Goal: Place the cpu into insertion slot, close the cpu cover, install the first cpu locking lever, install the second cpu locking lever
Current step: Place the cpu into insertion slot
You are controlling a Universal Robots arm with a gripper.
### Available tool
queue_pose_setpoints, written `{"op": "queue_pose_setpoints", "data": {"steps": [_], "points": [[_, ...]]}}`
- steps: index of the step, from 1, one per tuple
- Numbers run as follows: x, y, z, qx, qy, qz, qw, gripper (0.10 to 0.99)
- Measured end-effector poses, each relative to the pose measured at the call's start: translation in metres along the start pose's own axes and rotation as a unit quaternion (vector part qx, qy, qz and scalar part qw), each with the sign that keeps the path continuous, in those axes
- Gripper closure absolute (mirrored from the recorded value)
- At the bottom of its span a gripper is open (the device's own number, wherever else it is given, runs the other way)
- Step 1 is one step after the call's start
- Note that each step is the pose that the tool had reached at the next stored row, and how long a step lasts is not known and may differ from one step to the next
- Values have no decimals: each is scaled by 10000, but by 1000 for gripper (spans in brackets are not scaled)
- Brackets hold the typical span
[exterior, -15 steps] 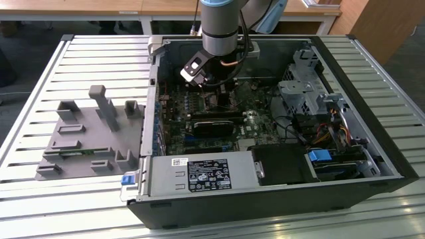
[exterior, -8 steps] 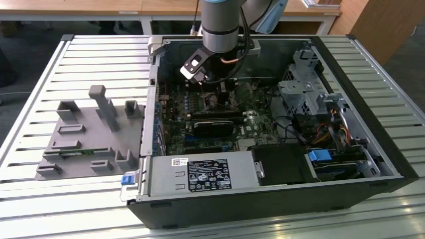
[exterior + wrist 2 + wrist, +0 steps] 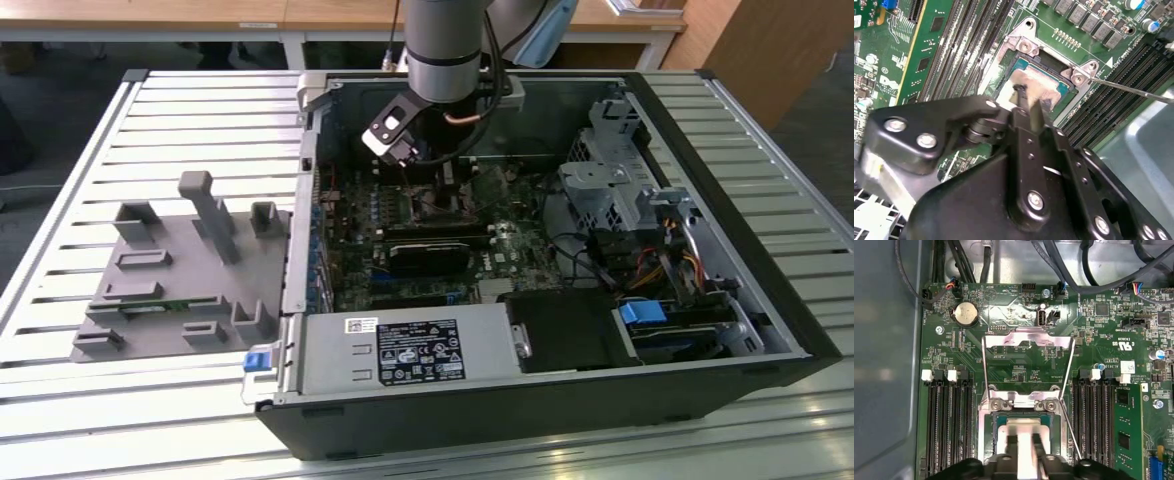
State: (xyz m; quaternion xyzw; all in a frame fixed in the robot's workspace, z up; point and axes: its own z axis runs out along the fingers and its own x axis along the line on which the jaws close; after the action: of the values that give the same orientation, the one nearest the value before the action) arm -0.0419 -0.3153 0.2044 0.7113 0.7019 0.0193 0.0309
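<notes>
The cpu (image 3: 1029, 80) (image 3: 1026, 426), a flat silver-tan chip, lies in the insertion slot (image 3: 1010, 67) (image 3: 988, 440) on the green board. In both wrist views my gripper (image 3: 1031, 97) (image 3: 1024, 447) hovers right over the chip's face. The cpu cover (image 3: 1026, 336) is a thin silver frame tipped back open behind the socket. Two thin locking levers (image 3: 985, 370) (image 3: 1069, 370) stand raised on either side of it, and one lever (image 3: 1134, 90) sticks out as a bare rod. In the exterior view the gripper (image 3: 441, 175) reaches down into the open computer case (image 3: 747, 290).
Long black memory slots (image 3: 949, 430) flank the socket on both sides. A black card (image 3: 430, 255) and the power supply (image 3: 407, 350) sit nearer the case front, with a drive cage (image 3: 607, 190) and cables on the exterior view's right. A grey fixture tray (image 3: 174, 270) lies outside the case on its left.
</notes>
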Motion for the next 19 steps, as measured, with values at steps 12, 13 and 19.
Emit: {"op": "queue_pose_setpoints", "data": {"steps": [12,13,19], "points": [[-1,4,-61,8,0,0,10000,980],[-1,5,-63,8,0,0,10000,980],[-1,7,-96,9,0,0,10000,980]]}}
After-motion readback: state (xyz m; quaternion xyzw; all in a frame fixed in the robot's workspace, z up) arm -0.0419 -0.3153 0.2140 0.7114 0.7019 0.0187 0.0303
